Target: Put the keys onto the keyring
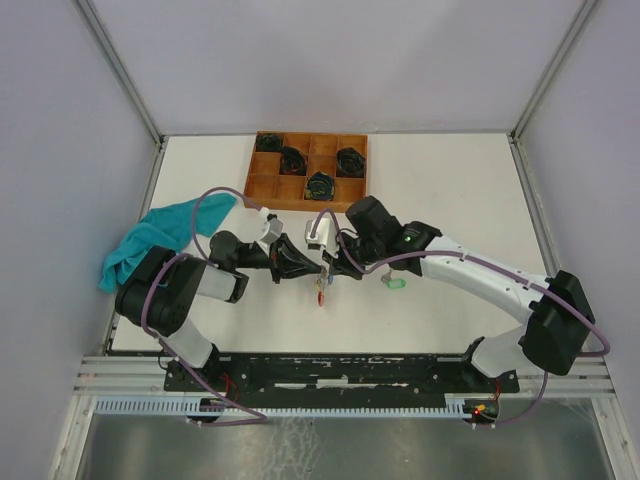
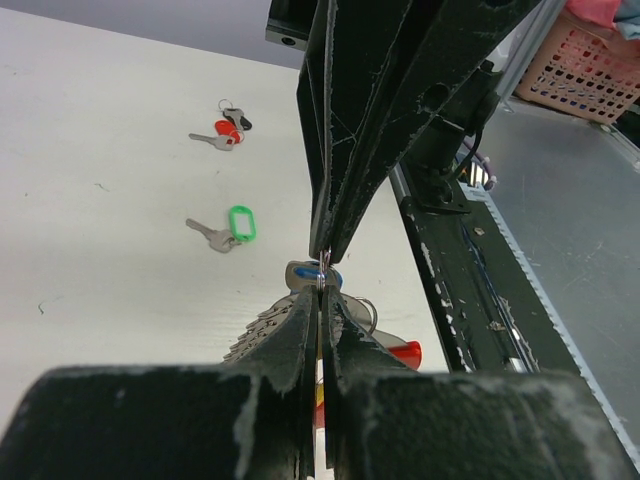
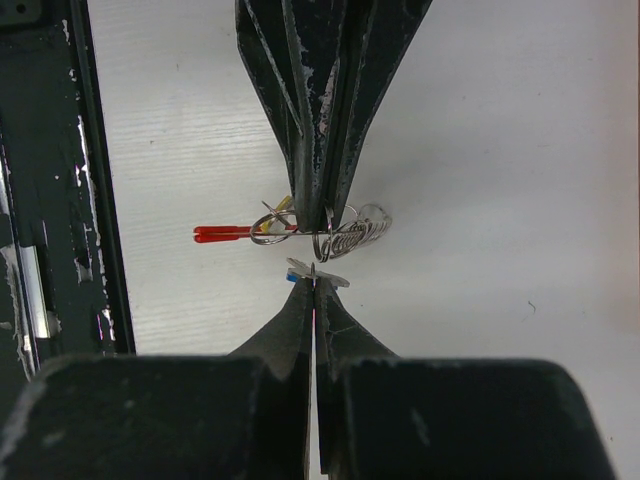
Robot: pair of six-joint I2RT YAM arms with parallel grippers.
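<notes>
Tray (image 1: 262, 186) set at worktop (image 1: 450, 180) rear, keyring (image 3: 332, 238) in left gripper (image 3: 322, 222) met by key (image 2: 300, 272) in right gripper (image 3: 313, 276) at ctr, loose key (image 1: 395, 284) laid to R.

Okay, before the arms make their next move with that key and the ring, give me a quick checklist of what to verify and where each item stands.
1. Left gripper shut on the keyring: ok.
2. Right gripper shut on the blue-tagged key: ok.
3. Key's hole lined up with the ring's split: cannot tell, too small.
4. Key threaded onto the ring: not ok; they look apart in the right wrist view.
5. Green-tagged key lying free on the table for later: ok.
</notes>
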